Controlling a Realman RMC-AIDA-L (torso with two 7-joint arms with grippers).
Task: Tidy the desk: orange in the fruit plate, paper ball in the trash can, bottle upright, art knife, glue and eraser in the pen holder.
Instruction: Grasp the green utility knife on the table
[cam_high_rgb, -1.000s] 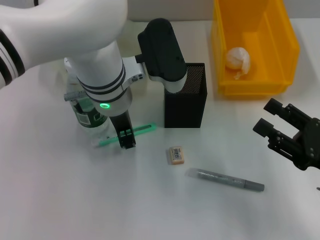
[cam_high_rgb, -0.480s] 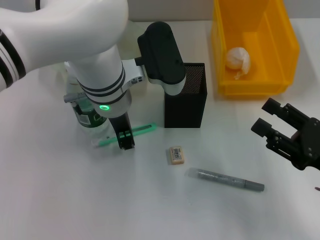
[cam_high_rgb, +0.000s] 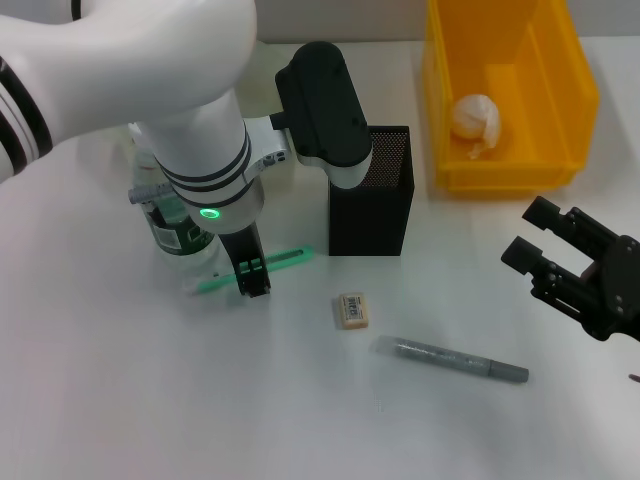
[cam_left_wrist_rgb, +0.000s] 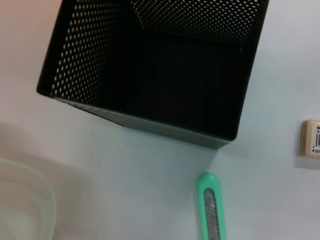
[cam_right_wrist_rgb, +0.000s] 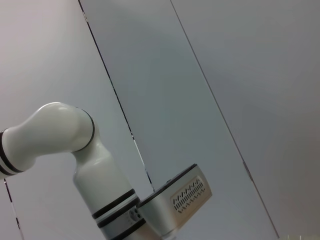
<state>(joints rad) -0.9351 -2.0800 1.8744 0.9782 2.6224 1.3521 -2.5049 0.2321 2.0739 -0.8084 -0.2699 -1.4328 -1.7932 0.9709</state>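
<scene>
White desk (cam_high_rgb: 120, 400) carries everything, and the matter to settle is how the green art knife (cam_high_rgb: 285, 259) lies against the left gripper (cam_high_rgb: 254, 281). In the head view the knife's long axis runs slantwise, one end pointing toward the black mesh pen holder (cam_high_rgb: 370, 205), the other toward the bottle (cam_high_rgb: 178, 228) that stands near the desk's left edge. The left gripper has its dark fingers (cam_high_rgb: 249, 262) down across the middle of that handle, set crosswise to its length, which I judge the proper way to take a slim thing. Whether the jaws have closed on the knife or merely straddle it, I cannot tell. The left wrist view shows the knife's rounded end lying just beside the holder's lower wall, the open mouth of the holder right above it, so the carry should be brief.

Nearer the front edge lie the eraser (cam_high_rgb: 353, 309) and a grey stick, likely the glue (cam_high_rgb: 450, 360). The paper ball (cam_high_rgb: 474, 120) sits in the yellow bin (cam_high_rgb: 580, 90). The right gripper (cam_high_rgb: 548, 252) hangs by the right edge, jaws apart, holding nothing.
</scene>
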